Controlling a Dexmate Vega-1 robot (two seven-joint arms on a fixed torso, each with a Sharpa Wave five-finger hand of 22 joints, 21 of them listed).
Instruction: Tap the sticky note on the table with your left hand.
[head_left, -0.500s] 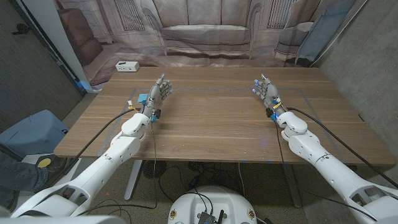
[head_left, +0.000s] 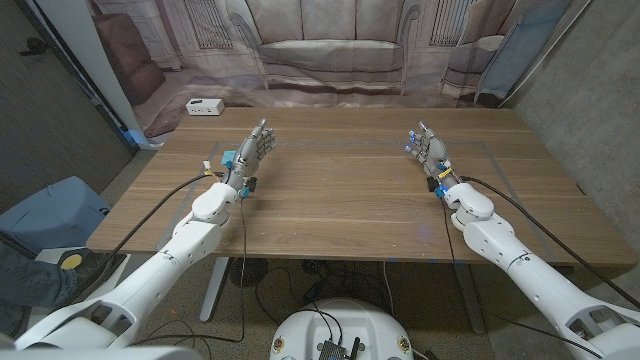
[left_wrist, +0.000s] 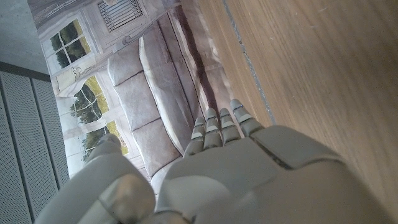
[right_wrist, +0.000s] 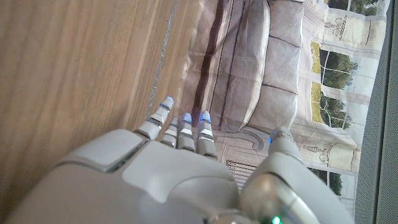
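While both arms reach in from the near edge of the wooden table (head_left: 340, 205), the left hand (head_left: 252, 150) sits over the far left part, fingers straight and loosely spread, holding nothing. Just left of it, touching or nearly so, is a small blue sticky note (head_left: 228, 158). Over on the far right, the right hand (head_left: 428, 147) is likewise spread and empty. Behind the table hangs a printed sofa backdrop (head_left: 330, 50).

Lighting is even, diffuse and moderately bright; no hard shadows fall on the table (head_left: 340, 190), and its wood shows only a faint sheen. The head view is sharp, with straight lines bowing toward the edges. Both wrist views are soft: the left hand (left_wrist: 249, 180) and right hand (right_wrist: 155, 180) are blurred at close range.
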